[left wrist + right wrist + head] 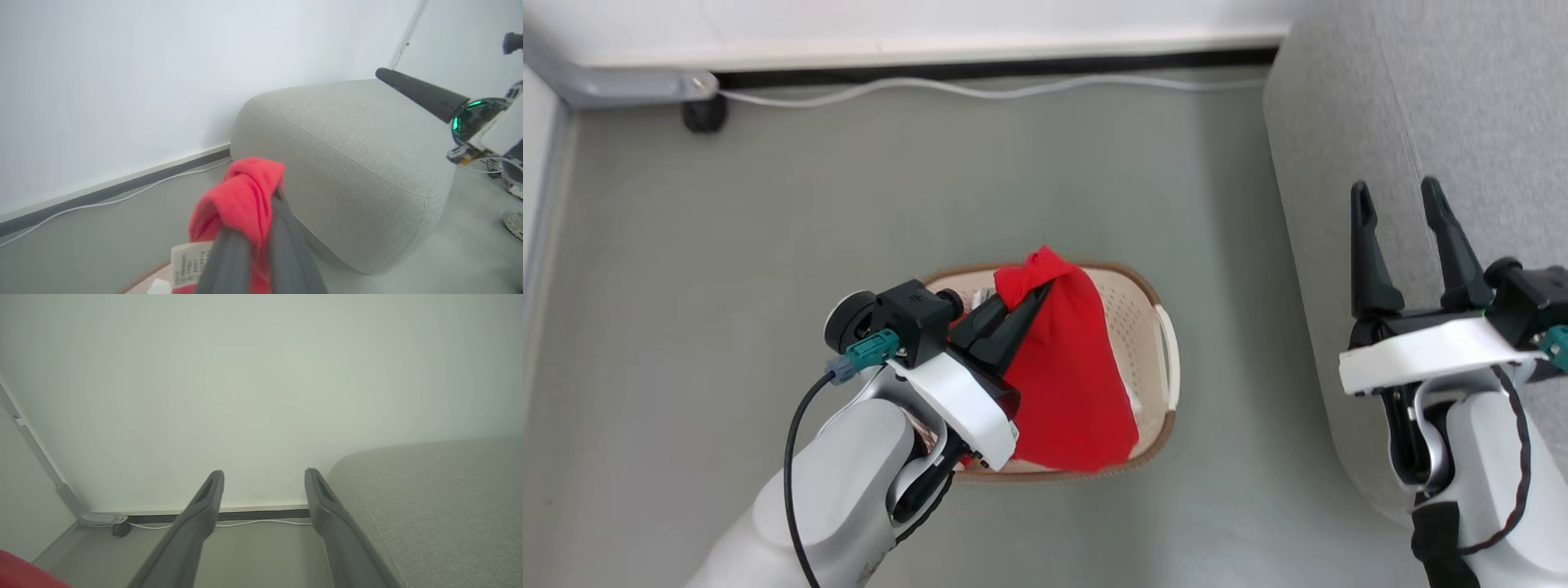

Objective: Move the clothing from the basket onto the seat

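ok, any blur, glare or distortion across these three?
Head view: sharp, even light, no glare on the basket. Left wrist view: clothing and left fingers near the lens blurred, sofa sharp. Right wrist view: soft overall, right fingers slightly blurred, wall hazy.

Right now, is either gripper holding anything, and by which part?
The left gripper is shut on the red clothing, pinching a bunched fold at its top. The right gripper is open and empty.

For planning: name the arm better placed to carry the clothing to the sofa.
Left: the left tool is shut on the clothing above the basket; the right tool is open by the sofa.
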